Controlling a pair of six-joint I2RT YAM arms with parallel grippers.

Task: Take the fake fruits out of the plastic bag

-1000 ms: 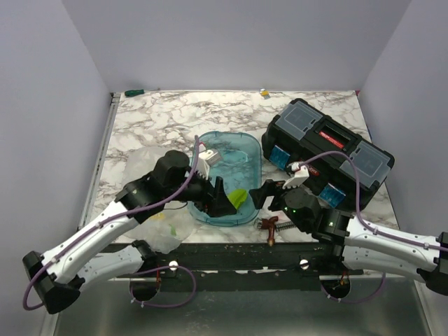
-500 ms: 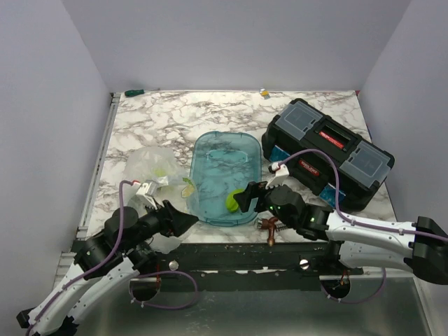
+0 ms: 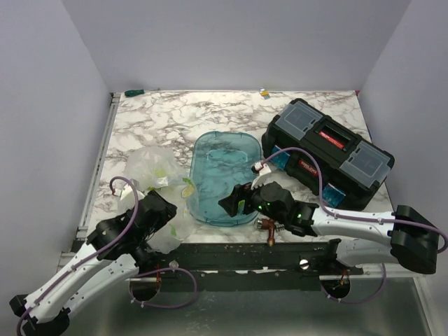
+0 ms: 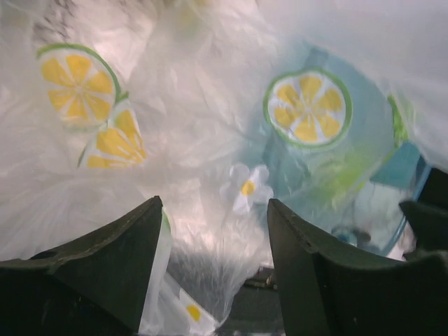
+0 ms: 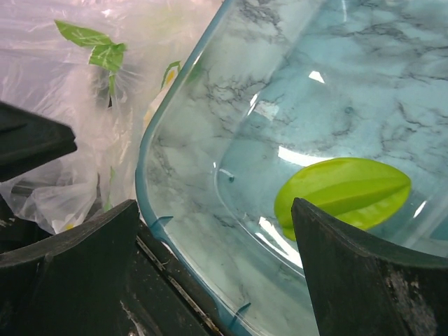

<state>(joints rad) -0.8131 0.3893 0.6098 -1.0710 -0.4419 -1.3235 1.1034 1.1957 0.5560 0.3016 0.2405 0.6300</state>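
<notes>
The plastic bag [image 3: 149, 170] lies crumpled at the table's near left, left of the teal tray [image 3: 225, 157]. It is clear, with lemon-slice and flower prints; a pale green patch and a yellow slice show through it. My left gripper [image 3: 168, 215] is open at the bag's near end; in the left wrist view [image 4: 213, 210] bag film [image 4: 203, 140] lies between the fingers. My right gripper [image 3: 233, 201] is open and empty over the tray's near end. In the right wrist view [image 5: 213, 210] a light green fruit [image 5: 343, 190] lies inside the tray [image 5: 210, 119].
A black toolbox [image 3: 327, 150] stands at the right, touching the tray's far right corner. A copper fitting [image 3: 268, 227] lies at the near edge beside my right arm. A green-handled tool [image 3: 133, 92] and a small yellow item [image 3: 264, 92] lie along the back edge.
My left arm has drawn back from the tray to the bag's near end. My right gripper has moved left over the tray's near end; the light green fruit now lies in the tray.
</notes>
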